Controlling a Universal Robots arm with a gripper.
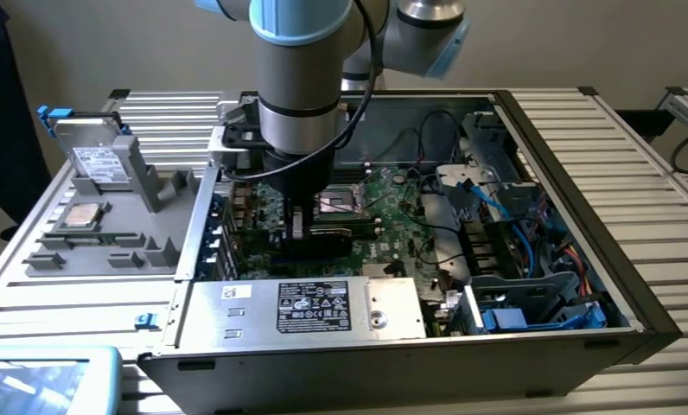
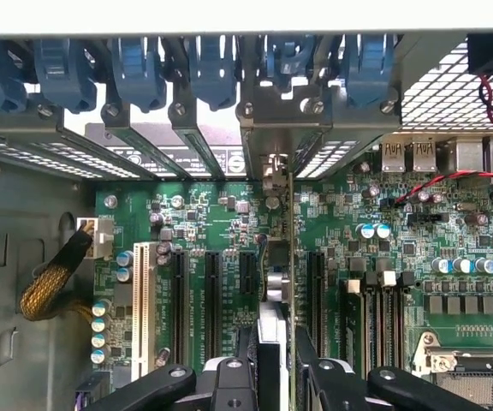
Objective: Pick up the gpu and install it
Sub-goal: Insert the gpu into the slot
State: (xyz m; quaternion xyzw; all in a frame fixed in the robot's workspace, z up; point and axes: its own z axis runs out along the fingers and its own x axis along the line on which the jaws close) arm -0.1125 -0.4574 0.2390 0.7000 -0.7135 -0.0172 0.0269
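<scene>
In the wrist view, closest to the camera, the black fingers (image 2: pixel 229 381) of the gripper (image 2: pixel 276 368) are closed to a narrow gap on the gpu (image 2: pixel 288 257). The card is seen edge-on, so it looks like a thin upright line with a silver and black part between the fingers. It stands on its edge above the motherboard (image 2: pixel 383 257), and its metal bracket end reaches the row of rear slot covers (image 2: pixel 187 128) with their blue latches (image 2: pixel 212 73).

Beside the card, the black expansion slots (image 2: pixel 214 300) and one white slot (image 2: pixel 140 300) lie free. The card is in line with a slot between them and the memory slots (image 2: pixel 375 321), but I cannot tell if its lower edge is already fully pushed in.

In the exterior view the arm (image 1: pixel 303 86) reaches straight down into the open computer case (image 1: pixel 551 216), and the dark card is under the gripper, near the power supply (image 1: pixel 309 307). Further away, on the exterior view's left, a hard drive (image 1: pixel 96 160) stands in a grey holder (image 1: pixel 113 216).

In my judgement, the picking up is done and the installing is in its late part; the release is not yet done.
</scene>
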